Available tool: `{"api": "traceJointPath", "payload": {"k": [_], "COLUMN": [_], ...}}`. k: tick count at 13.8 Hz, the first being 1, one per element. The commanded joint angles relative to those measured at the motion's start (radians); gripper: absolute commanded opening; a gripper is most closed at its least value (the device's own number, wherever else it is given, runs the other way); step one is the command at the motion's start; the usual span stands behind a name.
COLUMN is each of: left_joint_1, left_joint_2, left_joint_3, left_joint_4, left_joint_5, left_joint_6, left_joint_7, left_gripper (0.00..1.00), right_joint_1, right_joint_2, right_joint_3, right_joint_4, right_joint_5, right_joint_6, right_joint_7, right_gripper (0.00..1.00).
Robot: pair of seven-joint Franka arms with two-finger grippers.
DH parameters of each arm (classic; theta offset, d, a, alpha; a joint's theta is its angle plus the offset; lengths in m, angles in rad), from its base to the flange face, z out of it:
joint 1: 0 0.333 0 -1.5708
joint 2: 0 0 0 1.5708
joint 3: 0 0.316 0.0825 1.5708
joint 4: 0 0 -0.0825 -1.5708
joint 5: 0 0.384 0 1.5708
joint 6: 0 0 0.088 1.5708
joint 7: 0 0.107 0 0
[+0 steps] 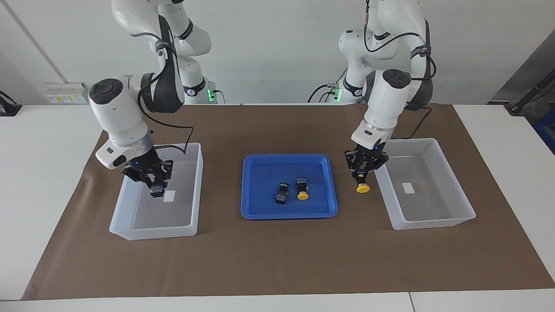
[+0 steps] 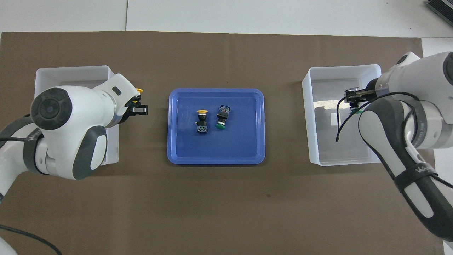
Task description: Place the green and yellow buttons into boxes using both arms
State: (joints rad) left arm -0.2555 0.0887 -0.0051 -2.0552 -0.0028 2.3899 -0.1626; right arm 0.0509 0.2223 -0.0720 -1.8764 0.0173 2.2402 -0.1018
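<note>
Buttons half moved, I judge: from blue tray, right gripper clenched on green button over its box, left gripper grasping yellow button just short of its box, two buttons left in tray.

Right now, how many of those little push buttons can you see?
4. A green button and a yellow button lie in the blue tray. The left tool holds another yellow button beside one box; the right tool holds another green button over the other box.
</note>
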Motion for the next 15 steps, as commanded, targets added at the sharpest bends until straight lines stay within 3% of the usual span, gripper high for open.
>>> {"api": "traceJointPath", "payload": {"k": [1,4,5,7,9,12,15], "left_joint_1": [0.094,0.189,0.205,0.245,0.258,0.269,0.269], "left_joint_2": [0.014,0.016,0.016,0.040,0.081,0.137,0.201], "left_joint_3": [-0.012,-0.013,-0.013,-0.015,-0.015,-0.015,-0.013], "left_joint_4": [0.007,-0.002,-0.012,-0.020,-0.020,-0.019,-0.019], "left_joint_5": [-0.008,-0.013,-0.013,-0.013,-0.014,-0.013,-0.013], "left_joint_6": [0.055,0.095,0.107,0.162,0.213,0.273,0.354], "left_joint_7": [0.104,0.191,0.219,0.233,0.235,0.235,0.233], "left_gripper": [0.00,0.00,0.00,0.00,0.00,0.00,0.00], "right_joint_1": [-0.028,-0.029,-0.029,-0.029,-0.028,-0.011,0.050], "right_joint_2": [0.057,0.089,0.089,0.088,0.053,-0.014,-0.032], "right_joint_3": [0.017,0.017,0.017,0.017,0.017,0.027,0.041], "right_joint_4": [-0.032,-0.096,-0.116,-0.118,-0.113,-0.043,0.029], "right_joint_5": [0.010,0.013,0.013,0.013,0.015,0.015,0.016], "right_joint_6": [0.117,0.243,0.262,0.259,0.228,0.075,0.007], "right_joint_7": [-0.032,-0.030,-0.032,-0.024,-0.024,-0.010,0.149], "right_gripper": [0.00,0.00,0.06,1.00,1.00,1.00,1.00]}}
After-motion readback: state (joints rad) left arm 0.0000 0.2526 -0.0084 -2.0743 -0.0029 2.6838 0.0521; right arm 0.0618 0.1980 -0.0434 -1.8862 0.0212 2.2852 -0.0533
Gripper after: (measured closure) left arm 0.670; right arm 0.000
